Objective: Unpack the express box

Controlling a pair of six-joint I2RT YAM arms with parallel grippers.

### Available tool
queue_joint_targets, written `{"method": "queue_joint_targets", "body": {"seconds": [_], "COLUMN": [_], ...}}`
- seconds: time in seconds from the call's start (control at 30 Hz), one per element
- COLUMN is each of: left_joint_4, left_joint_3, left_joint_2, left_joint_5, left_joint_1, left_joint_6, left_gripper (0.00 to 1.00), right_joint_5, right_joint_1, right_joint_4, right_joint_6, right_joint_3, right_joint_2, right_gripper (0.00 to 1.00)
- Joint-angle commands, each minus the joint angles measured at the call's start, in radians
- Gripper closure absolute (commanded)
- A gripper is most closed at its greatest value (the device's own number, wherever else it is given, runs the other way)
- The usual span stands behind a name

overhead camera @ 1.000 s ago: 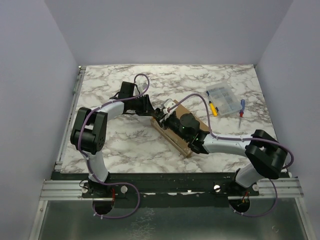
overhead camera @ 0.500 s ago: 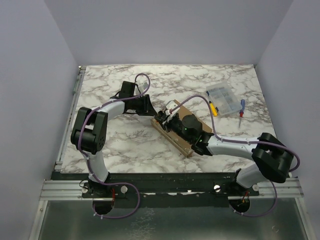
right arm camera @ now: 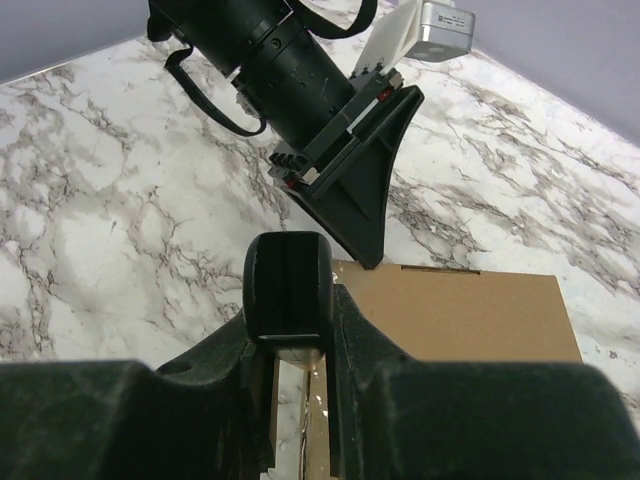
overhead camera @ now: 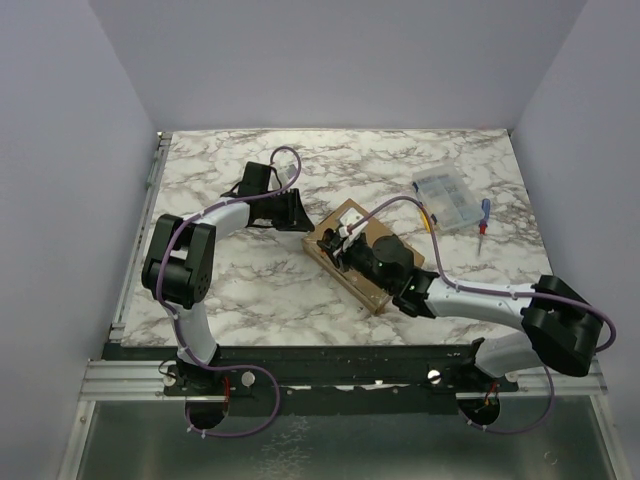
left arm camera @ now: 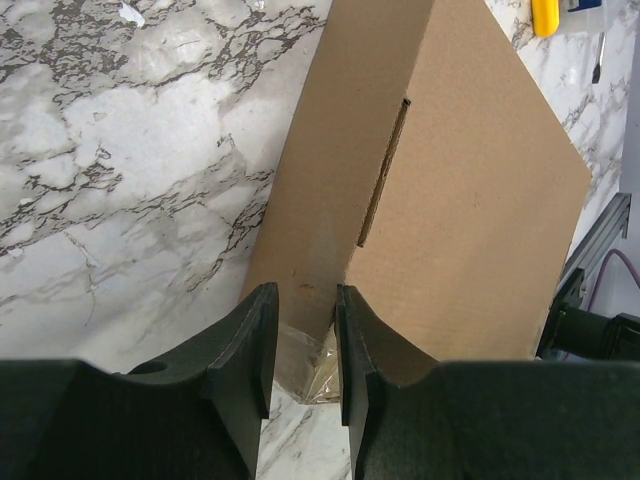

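Scanning from the left, my left hand [left arm camera: 305,300] is down at the corner of the express box [left arm camera: 460,200] that faces its own arm. Its two fingers [left arm camera: 250,350] stand close together, with the cardboard corner and a scrap of clear tape [left arm camera: 315,365] in the narrow gap. Whether they actually squeeze the box, I cannot tell. The box lies flat and slantwise in the middle of the marble worktop [overhead camera: 250,290], lid down, a tab slit showing on top. From overhead, much of it is hidden under the right arm's wrist. My right hand [right arm camera: 290,290] is over the box's left end, fingers drawn almost together with just a sliver between. Pinched in that sliver is a black-handled tool, its rounded handle standing out toward the camera. Just beyond it, one left finger meets the box's far edge. Further right, well apart from the box, sits a clear compartment case [overhead camera: 447,198], with a yellow item [overhead camera: 427,218] beside it. A thin blue-handled tool [overhead camera: 483,215] lies on its right, too small to identify.
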Motion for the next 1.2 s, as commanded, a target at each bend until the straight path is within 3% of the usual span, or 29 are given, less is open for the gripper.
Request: {"method": "queue_joint_targets", "body": {"seconds": [0.0,0.17,0.3,0.53,0.67,0.77,0.83,1.17], "left_joint_4": [-0.068,-0.070,-0.076,-0.129,-0.089,0.114,0.245,0.436], "left_joint_3": [-0.020,-0.015,-0.015,-0.120,-0.255,-0.419,-0.505,-0.652], "left_joint_2": [0.069,0.037,-0.041,-0.303,-0.432,-0.492,-0.528,-0.587], "left_joint_5": [-0.216,-0.205,-0.227,-0.369,-0.339,-0.238,-0.245,-0.441], "left_joint_1": [-0.001,-0.004,-0.001,0.010,0.006,-0.005,-0.021,-0.123], "left_joint_6": [0.074,0.067,0.042,-0.216,-0.454,-0.660,-0.758,-0.854], "left_gripper": [0.67,0.64,0.41,0.29,0.29,0.29,0.29,0.34], "right_joint_5": [0.026,0.043,0.059,0.080,0.083,0.086,0.089,0.079], "right_joint_1": [0.013,0.021,0.024,0.026,0.028,0.028,0.028,0.029], "right_joint_4": [-0.051,-0.054,-0.037,-0.017,-0.005,-0.008,-0.005,-0.008], "right_joint_6": [0.022,0.034,0.031,0.017,0.024,0.028,0.029,0.055], "right_joint_3": [-0.035,-0.057,-0.060,-0.052,-0.055,-0.058,-0.061,-0.057], "right_joint_2": [-0.051,-0.080,-0.069,-0.043,-0.045,-0.051,-0.054,-0.041], "right_gripper": [0.99,0.99,0.99,0.99,0.99,0.99,0.99,0.99]}}
